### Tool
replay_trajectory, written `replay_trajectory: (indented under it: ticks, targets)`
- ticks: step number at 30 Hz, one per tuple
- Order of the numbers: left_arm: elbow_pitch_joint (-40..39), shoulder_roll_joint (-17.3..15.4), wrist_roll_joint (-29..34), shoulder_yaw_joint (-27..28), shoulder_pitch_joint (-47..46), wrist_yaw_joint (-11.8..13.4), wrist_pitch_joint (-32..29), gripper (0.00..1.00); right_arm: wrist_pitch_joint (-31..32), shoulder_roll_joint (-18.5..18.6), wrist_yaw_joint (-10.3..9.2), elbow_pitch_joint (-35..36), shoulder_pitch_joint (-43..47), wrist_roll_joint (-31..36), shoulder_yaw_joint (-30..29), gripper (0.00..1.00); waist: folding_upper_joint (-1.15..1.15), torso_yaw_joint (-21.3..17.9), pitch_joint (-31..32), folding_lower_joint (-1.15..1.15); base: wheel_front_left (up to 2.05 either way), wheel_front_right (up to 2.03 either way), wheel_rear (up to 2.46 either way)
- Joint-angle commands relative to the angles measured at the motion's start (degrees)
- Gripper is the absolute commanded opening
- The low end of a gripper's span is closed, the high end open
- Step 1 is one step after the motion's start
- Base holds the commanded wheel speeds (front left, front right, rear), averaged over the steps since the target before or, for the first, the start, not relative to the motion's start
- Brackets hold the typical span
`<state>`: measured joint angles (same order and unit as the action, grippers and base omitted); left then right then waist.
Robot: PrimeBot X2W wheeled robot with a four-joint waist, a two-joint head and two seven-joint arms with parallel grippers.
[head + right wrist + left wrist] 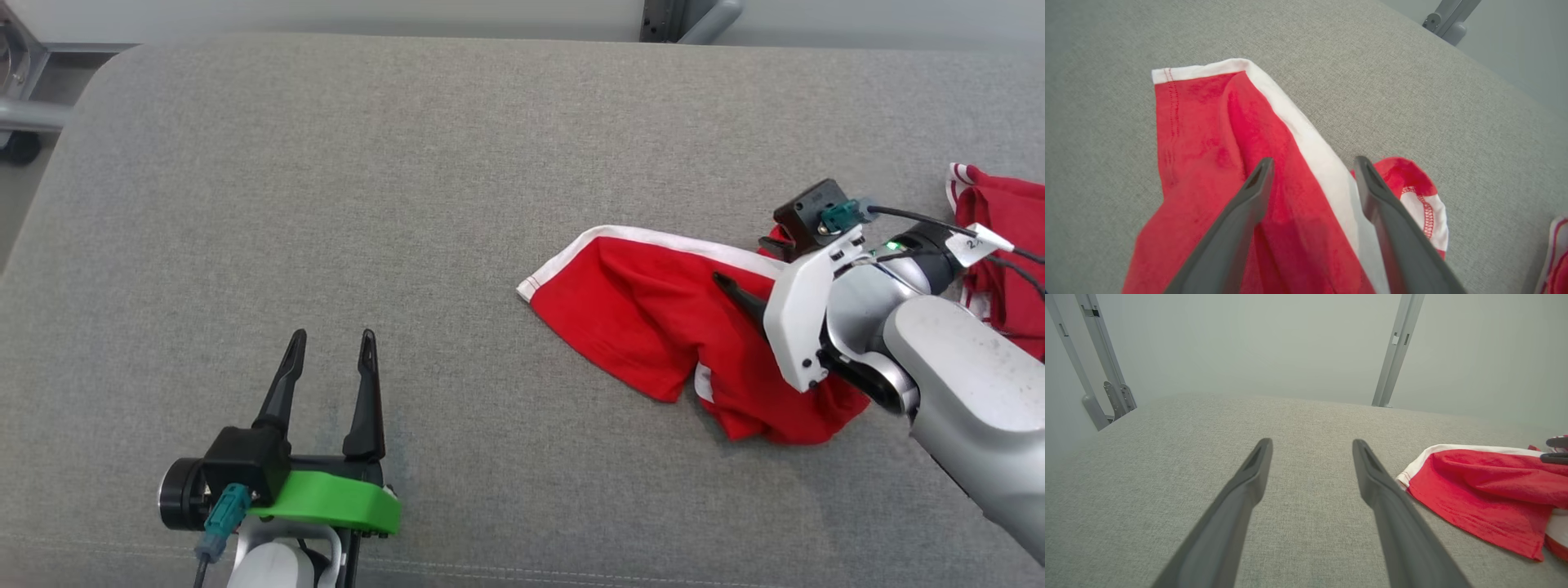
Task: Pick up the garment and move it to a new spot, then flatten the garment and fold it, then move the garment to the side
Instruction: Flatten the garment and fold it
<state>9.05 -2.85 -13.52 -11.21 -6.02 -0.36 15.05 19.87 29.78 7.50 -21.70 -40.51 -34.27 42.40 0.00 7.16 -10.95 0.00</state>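
— While the left gripper (333,339) hangs nearest us over the bare grey bench (245,204), jaws spread wide and holding nothing, what worries you?

— It is well apart from the garment (653,318), so it cannot steady anything. Everything rests on the right gripper (1312,161).

— Are its jaws wide and empty too?

— Yes. They are over the crumpled red cloth, straddling the white band (1310,139). Whether the tips touch it, I cannot tell. If they close there, I judge they may pinch only one layer, or a bunched fold. The garment would then lift twisted and land worse than it lies.

— And if they go too low?

— The tips could dig into the bench's weave and nip upholstery along with the cloth.

— Further back?

— More red cloth (1000,220) lies at the right edge, beyond the wrist. I cannot tell whether it is the same piece. If it is joined, it may drag under the forearm. The wrist cable (914,216) runs close above it and could snag.

— And the bench's far edge?

— It is well away, so I see no hazard there.
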Motion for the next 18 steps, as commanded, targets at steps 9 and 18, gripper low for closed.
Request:
replay_trajectory:
  ticks: [9,18]
  targets:
    - [0.1,-0.1,-1.2,-1.2,-2.1,0.9,0.2,1.00,4.1,-1.1,-0.03,-9.7,-8.3,-5.7,8.8,0.15,0.00,3.2,-2.0,0.00,0.00,0.00,0.00]
    - [0.0,-0.1,-0.8,-0.4,-1.1,1.2,0.2,1.00,-6.7,-2.7,-0.03,-9.8,-12.4,-6.7,12.8,0.00,0.00,1.6,-0.6,0.00,0.00,0.00,0.00]
